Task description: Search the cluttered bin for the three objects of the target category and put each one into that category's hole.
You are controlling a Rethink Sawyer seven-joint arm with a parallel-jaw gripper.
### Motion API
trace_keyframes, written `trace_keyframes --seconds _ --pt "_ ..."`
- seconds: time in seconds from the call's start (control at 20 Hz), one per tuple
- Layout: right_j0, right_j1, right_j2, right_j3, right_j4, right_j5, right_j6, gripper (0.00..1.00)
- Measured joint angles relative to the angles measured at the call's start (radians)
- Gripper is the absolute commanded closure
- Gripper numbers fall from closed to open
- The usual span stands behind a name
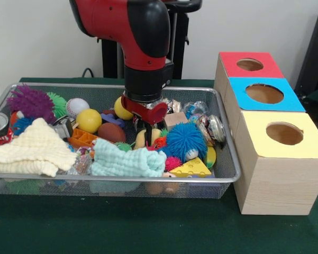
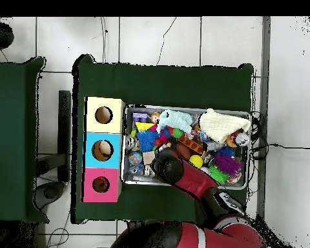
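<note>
The red and black arm (image 1: 140,39) reaches straight down, its tool (image 1: 147,128) pointing downward, its opening hidden.

Green cloth covers the surface (image 1: 148,233) from edge to edge. Sitting on it is a wire-mesh bin (image 1: 225,172), crammed with toys and cloths. Just beside the bin is a row of three wooden boxes: yellow-topped (image 1: 280,159), blue-topped (image 1: 267,94) and red-topped (image 1: 248,64), each with a round hole.

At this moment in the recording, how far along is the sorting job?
Possibly one item delivered: the overhead view shows something pale inside the blue box's hole; the yellow and red holes look empty. The hand is down among the toys in the mesh bin, its grip hidden. The bin is still full.
</note>
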Motion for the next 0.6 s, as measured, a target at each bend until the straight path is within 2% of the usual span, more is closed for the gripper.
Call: trace_keyframes --seconds 0.35,0.6 --pt "0.006 -0.018 -0.007 0.0 0.001 0.041 0.0 1.0" --pt "0.043 -0.07 -0.039 0.002 0.003 0.114 0.0 1.0"
